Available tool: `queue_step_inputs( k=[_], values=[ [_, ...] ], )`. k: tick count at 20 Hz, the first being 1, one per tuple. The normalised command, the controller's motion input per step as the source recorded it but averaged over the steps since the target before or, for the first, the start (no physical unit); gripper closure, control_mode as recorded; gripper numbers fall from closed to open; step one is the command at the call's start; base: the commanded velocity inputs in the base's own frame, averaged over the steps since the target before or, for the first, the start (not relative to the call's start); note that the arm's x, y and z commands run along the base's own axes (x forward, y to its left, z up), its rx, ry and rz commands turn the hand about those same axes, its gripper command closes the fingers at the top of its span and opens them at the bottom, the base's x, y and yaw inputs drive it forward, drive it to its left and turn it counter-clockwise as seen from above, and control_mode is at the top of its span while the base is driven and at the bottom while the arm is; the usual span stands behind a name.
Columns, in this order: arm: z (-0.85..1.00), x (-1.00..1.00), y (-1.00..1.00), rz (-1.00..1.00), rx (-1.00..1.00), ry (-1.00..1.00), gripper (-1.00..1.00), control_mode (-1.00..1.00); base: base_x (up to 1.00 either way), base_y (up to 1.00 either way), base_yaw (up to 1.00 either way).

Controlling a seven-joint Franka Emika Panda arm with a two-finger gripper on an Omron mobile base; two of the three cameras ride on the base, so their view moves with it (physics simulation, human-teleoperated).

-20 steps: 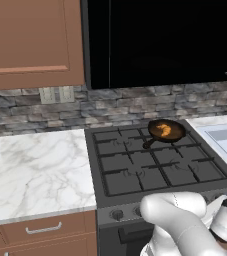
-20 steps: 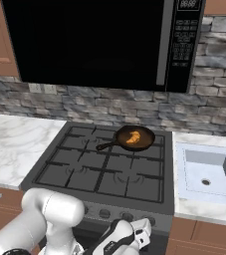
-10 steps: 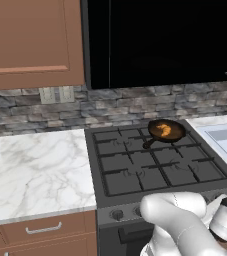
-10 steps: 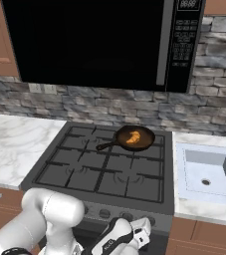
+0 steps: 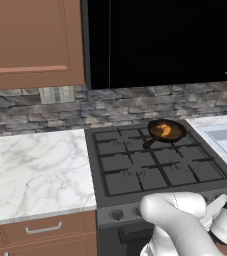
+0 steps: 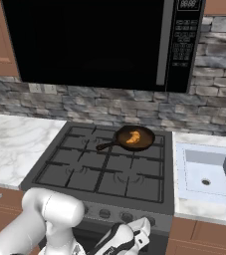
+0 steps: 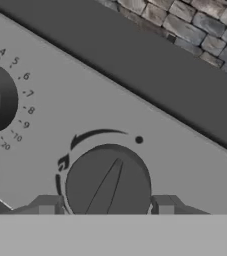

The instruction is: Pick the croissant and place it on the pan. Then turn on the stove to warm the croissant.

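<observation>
Your croissant point(image 6: 132, 138) lies in the pan point(image 6: 145, 140) on the stove's point(image 6: 104, 169) back right burner. Down at the stove's front panel, your claw point(image 7: 106, 206) straddles a round knob point(image 7: 107, 185), one fingertip point(image 7: 46, 205) at each side, seemingly gripping it.

Grey stone backsplash point(image 5: 110, 107) behind white marble counter point(image 5: 32, 172); brown wood cabinets point(image 5: 32, 42) above; white sink point(image 6: 206, 172) at right.
</observation>
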Motion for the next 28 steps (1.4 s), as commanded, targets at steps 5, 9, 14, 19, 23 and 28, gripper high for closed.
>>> queue_step_inputs(
  k=[5, 9, 14, 19, 23, 28],
  values=[
    [0.15, 0.0, 0.0, 0.0, -0.09, -0.05, 1.0, -1.0, 0.0, 0.0, 0.0],
    [0.31, 0.0, 0.02, 0.0, -0.15, -0.01, 1.0, -1.0, 0.0, 0.0, 0.0],
    [0.38, 0.0, 0.12, 0.0, -0.24, 0.0, 1.0, -1.0, 0.0, 0.0, 0.0],
    [0.26, 0.0, 0.16, 0.0, -0.3, 0.0, 1.0, -1.0, 0.0, 0.0, 0.0],
    [0.1, 0.0, 0.18, 0.0, -0.28, 0.0, 1.0, -1.0, 0.0, 0.0, 0.0],
    [0.02, 0.0, 0.25, 0.0, -0.25, -0.03, 1.0, -1.0, 0.0, 0.0, 0.0]
  ],
)
